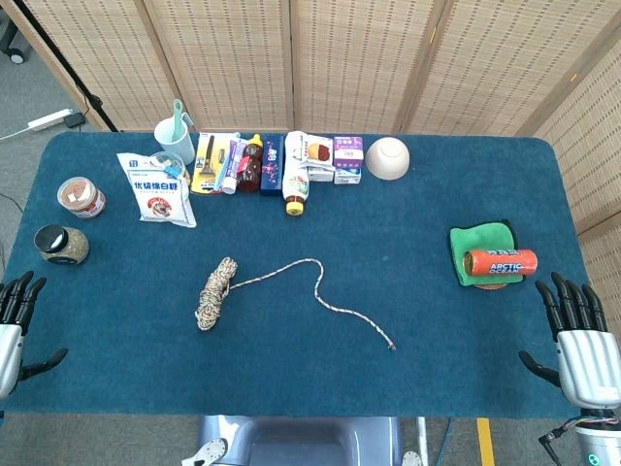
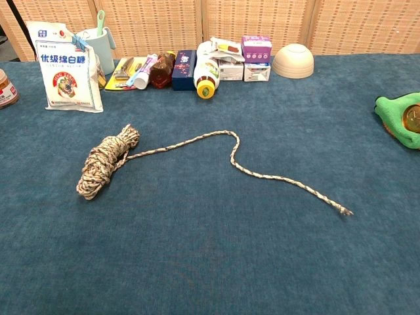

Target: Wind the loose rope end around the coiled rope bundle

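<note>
two hands show only in the head view, at the near corners of the blue table (image 1: 408, 252): the left hand (image 1: 17, 325) at the near left edge, the right hand (image 1: 580, 342) at the near right edge. both have their fingers spread apart and hold nothing, and both sit well apart from the rope.

the coiled rope bundle (image 2: 106, 162) lies flat on the cloth left of the table's middle, tilted so its far end leans rightward. from that far end the loose rope end (image 2: 262, 174) runs right across the cloth, bends sharply back toward the near side, then trails off to the right and finishes in a frayed tip (image 2: 345, 211) (nothing touches it anywhere along its length).

along the far edge stands a row of goods: a white sugar bag (image 2: 65, 65), a pale cup (image 2: 98, 46) holding a green utensil, several small bottles and boxes, and an upturned cream bowl (image 2: 293, 60). at the left side sit two jars (image 1: 70, 219). at the right side an orange can (image 1: 500, 261) lies on a green cloth (image 1: 477, 238).
</note>
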Controlling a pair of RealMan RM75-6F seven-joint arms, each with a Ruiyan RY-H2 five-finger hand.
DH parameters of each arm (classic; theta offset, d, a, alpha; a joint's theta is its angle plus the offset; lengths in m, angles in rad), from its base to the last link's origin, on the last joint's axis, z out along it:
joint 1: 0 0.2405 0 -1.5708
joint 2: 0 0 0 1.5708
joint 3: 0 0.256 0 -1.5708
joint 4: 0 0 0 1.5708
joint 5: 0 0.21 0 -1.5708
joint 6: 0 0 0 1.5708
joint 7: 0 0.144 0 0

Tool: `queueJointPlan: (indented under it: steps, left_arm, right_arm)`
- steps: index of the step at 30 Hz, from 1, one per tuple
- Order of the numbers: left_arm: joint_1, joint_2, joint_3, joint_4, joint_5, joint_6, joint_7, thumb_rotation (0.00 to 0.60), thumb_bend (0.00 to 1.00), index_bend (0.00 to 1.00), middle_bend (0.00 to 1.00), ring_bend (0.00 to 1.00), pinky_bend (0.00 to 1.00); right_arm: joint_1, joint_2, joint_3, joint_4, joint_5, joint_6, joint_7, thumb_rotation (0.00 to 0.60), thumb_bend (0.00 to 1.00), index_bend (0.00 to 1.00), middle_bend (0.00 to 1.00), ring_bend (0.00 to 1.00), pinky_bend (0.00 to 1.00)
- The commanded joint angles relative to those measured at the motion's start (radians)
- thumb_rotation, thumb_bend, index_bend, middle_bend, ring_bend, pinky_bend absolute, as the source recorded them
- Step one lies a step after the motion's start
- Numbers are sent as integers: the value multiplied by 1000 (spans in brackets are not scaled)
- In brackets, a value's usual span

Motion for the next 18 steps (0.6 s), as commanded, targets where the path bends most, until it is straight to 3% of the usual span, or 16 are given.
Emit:
queueJointPlan:
  steps: [1,13,18]
  left_arm:
    - [0,0,0,1,1,1,1,600,27,0,0,0,0]
    - [5,7,10,-7,25,14,-3,600,26,0,0,0,0]
    - [7,18,12,-15,26,16,-22,600,26,0,0,0,0]
  right_arm:
    - [0,-1,-1,1,-2,0,-2,600,0,0,0,0,0]
    - [22,-23,-13,15,-54,-15,54,600,0,0,0,0,0]
    - [90,-65,-24,28,-100,-110,61,600,0,117,0,0,0]
